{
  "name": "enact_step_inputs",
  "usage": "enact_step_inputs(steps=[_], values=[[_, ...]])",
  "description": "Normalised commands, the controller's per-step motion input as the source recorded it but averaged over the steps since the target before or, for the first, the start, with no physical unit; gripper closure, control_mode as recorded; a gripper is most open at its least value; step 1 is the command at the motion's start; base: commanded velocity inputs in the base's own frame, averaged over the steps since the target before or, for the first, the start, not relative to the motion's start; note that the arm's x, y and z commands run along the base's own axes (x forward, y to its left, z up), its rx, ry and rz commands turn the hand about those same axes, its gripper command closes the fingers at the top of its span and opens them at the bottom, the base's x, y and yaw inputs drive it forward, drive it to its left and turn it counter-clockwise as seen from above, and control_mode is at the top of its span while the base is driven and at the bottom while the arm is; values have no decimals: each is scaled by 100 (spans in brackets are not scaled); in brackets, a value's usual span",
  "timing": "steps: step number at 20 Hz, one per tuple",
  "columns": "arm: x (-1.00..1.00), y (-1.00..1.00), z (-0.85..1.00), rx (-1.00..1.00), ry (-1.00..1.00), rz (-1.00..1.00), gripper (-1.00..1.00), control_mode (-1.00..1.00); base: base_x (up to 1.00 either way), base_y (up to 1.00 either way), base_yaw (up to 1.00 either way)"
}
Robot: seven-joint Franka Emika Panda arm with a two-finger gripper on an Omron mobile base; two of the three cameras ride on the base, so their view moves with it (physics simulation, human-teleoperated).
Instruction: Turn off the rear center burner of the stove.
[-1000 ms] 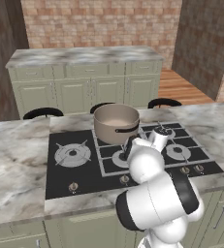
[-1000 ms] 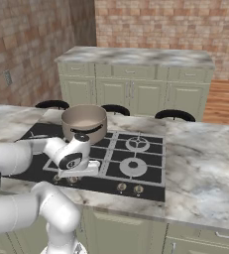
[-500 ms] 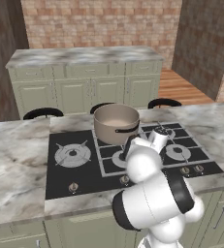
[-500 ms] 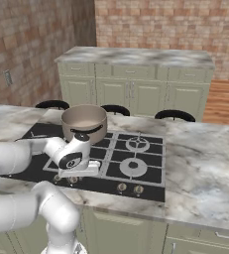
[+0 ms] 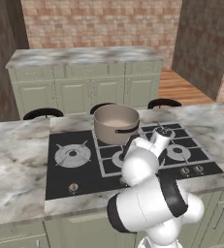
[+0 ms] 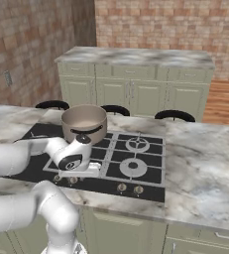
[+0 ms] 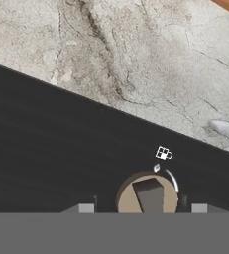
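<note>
I've got the knob (image 7: 146, 194) bottom centre of hand view, squarely between my fingertips (image 7: 86, 208); gripper (image 7: 143, 209) spread, not pinching it. Stove (image 5: 65, 177) mid-frame, knobs along its front edge.

Stove (image 5: 79, 170): wide flat black glass cooktop, set flush into a marbled bench. Round silver burners under pale grey grid grates; left burner sits alone on bare glass, the others grouped under a shared grate to its right. Row of small silver knobs (image 6: 128, 188) along the front edge. Hand view: one knob (image 7: 147, 194) seen from above, tan disc with a raised grey bar, a small white burner icon on the glass beside it.
</note>
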Motion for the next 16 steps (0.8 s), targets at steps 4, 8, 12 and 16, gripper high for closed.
enact_step_inputs(steps=[4, 8, 12, 16], values=[[0, 0, -37, -14, 9, -99, 100, -100, 0, 0, 0], [0, 1, -41, -12, 12, -99, 100, -100, 0, 0, 0], [0, 1, -44, -13, 14, -98, 100, -100, 0, 0, 0], [0, 0, -48, -17, 15, -96, 100, -100, 0, 0, 0]])
